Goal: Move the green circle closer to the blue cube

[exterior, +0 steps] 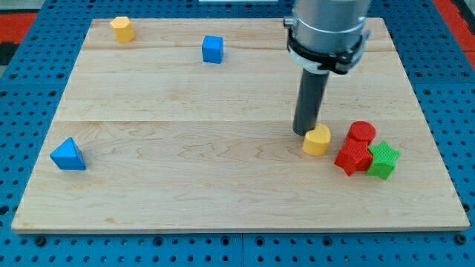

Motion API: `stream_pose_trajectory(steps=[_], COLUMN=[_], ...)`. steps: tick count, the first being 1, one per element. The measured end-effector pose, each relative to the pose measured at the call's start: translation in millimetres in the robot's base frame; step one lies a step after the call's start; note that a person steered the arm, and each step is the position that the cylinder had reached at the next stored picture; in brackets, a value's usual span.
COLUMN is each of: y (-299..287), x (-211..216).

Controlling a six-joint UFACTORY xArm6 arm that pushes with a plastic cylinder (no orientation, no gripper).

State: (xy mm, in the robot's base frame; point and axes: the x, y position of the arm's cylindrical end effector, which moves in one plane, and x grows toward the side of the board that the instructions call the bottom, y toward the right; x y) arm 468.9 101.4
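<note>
Table (185, 193): light wood board, clock read in the view with 12 at the top.

Nearest, around 4 o'clock on the board: a tight cluster. Green star (384, 159) is the only green block showing and is the outermost of the cluster. Red star (353, 157) is touching it at its 9 o'clock. Red cylinder (362, 132) sits at the green one's 11 o'clock, touching the red star; can't tell if it touches the green.

Blue triangle (67, 154) is alone at 8 o'clock near the board edge, well apart from everything.

Yellow block (317, 139), rounded and heart-like, is just beside the red star at its 10 o'clock with a small gap.

My tip (305, 134) is down on the board at the yellow block's 10 o'clock, right against it or nearly so; contact can't be told. It is off the green star, with the yellow and red blocks between.

Hand: the arm ends in a plain rod, so spread or pinched can't be told.

Far side: blue cube (212, 49) at 11 o'clock, well apart from the green star, which lies at its 4 o'clock. Yellow pentagon (122, 29) is farthest, at the 10–11 o'clock corner.
</note>
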Motion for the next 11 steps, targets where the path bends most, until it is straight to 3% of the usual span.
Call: stream_pose_trajectory(steps=[1,2,3,5,6,10,11], y=[4.2,3.7,35.3,97.1,91.7,-72.7,-87.0], x=[5.7,-42.8,-99.0,-250.8,-267.6,-236.2,-223.0])
